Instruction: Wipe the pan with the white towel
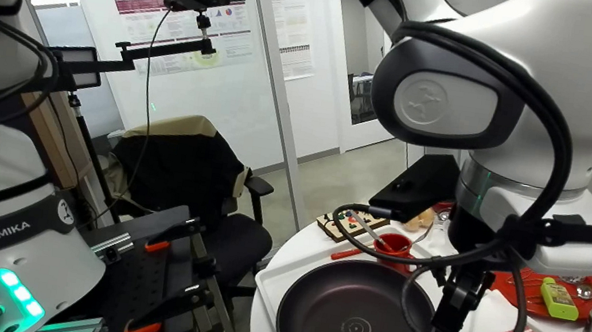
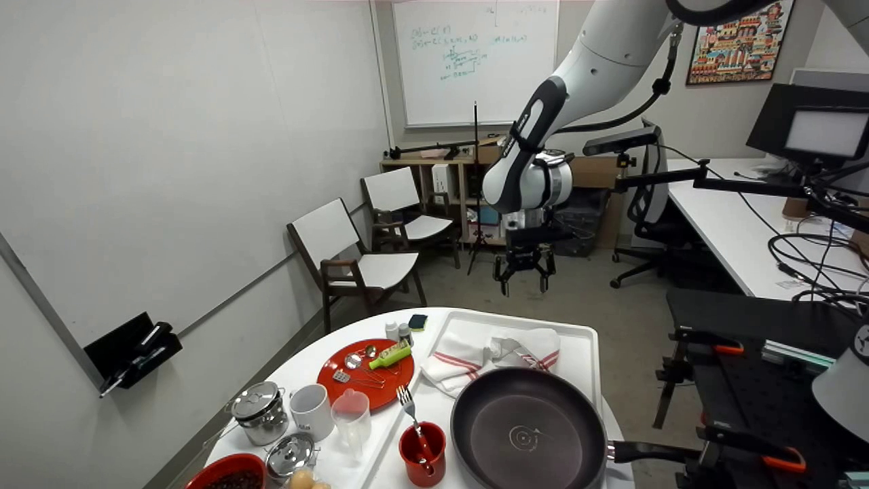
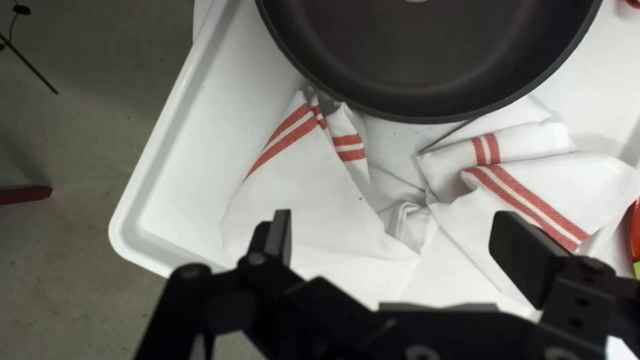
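The large black pan (image 2: 529, 435) lies on the white tray, its logo visible inside. Its dark interior (image 3: 430, 45) fills the top of the wrist view. Beside its rim the white towel (image 3: 320, 200) is spread in crumpled folds, red stripes along its edges; both exterior views show it too, as a rumpled towel (image 2: 455, 356). Whether some of the towel lies beneath the pan's rim I cannot tell. My gripper (image 3: 394, 222) hangs above the towel with its jaws wide apart and nothing between them. In an exterior view the gripper (image 2: 525, 288) points downward, clear of the tray.
The white tray's rim (image 3: 155, 145) borders the towel. The pan's handle (image 2: 655, 451) juts past the table edge. A red cup with a fork (image 2: 422, 462) stands close to the pan. A round red tray (image 2: 333, 390) holds utensils and a green bottle (image 2: 390, 354).
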Controlling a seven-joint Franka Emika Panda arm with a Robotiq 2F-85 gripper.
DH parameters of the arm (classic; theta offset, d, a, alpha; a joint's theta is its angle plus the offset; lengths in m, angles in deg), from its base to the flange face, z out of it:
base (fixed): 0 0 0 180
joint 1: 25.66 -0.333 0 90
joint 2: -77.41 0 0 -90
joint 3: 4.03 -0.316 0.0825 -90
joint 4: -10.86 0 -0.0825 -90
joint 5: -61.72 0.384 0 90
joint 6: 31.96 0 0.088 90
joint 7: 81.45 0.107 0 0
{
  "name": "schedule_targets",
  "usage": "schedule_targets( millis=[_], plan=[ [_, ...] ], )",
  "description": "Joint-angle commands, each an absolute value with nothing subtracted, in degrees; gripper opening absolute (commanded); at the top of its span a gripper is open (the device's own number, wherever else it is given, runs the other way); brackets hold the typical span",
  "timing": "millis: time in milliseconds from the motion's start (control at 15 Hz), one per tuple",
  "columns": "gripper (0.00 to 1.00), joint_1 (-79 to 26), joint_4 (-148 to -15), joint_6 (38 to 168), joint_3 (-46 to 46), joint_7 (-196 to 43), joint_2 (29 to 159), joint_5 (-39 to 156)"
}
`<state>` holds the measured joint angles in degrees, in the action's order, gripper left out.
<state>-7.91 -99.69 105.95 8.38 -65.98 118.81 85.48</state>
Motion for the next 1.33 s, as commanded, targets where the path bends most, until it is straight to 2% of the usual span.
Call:
schedule_targets(
  millis=[0,600,1267],
  plan=[
    [1.0,-7.47,-98.84,106.36,8.3,-65.39,119.92,84.15],
    [1.0,-8.47,-95.66,104.32,8.41,-61.06,122.77,83.98],
    [1.0,-9.14,-83.83,99.21,9.56,-53.96,133.12,82.29]
  ],
)
